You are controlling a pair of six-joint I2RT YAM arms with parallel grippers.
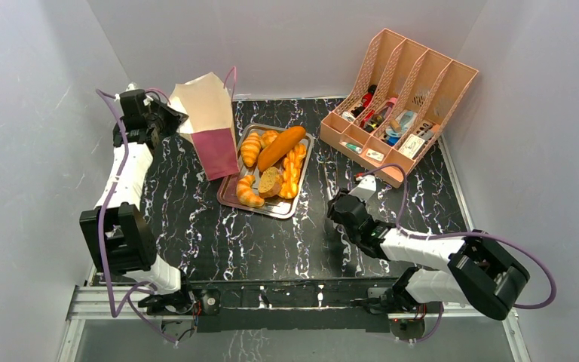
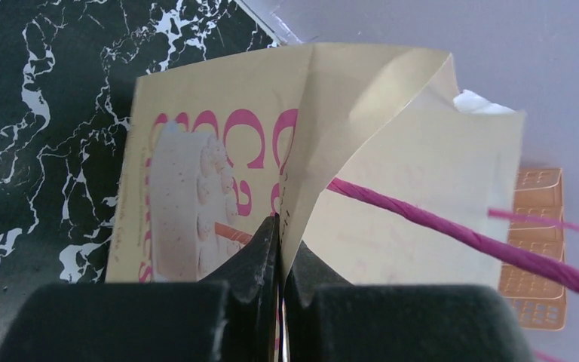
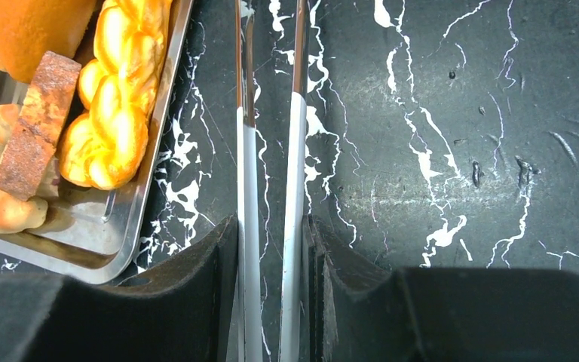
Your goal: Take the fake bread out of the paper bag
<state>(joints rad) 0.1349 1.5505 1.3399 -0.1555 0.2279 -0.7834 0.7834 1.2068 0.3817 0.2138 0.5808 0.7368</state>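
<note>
Fingers (image 2: pixel 252 260) of the left gripper (image 2: pixel 280 226) are pinched fully together on the top edge of the paper bag (image 2: pixel 422 166), so it's got a solid hold of the paper. All the fake bread (image 1: pixel 279 147) I can see is piled on a metal tray (image 1: pixel 271 212) just right of the bag. Further right of the bag, past the tray, the right gripper (image 3: pixel 270 225) is squeezed nearly closed on a pair of tongs (image 3: pixel 295 151).
</note>
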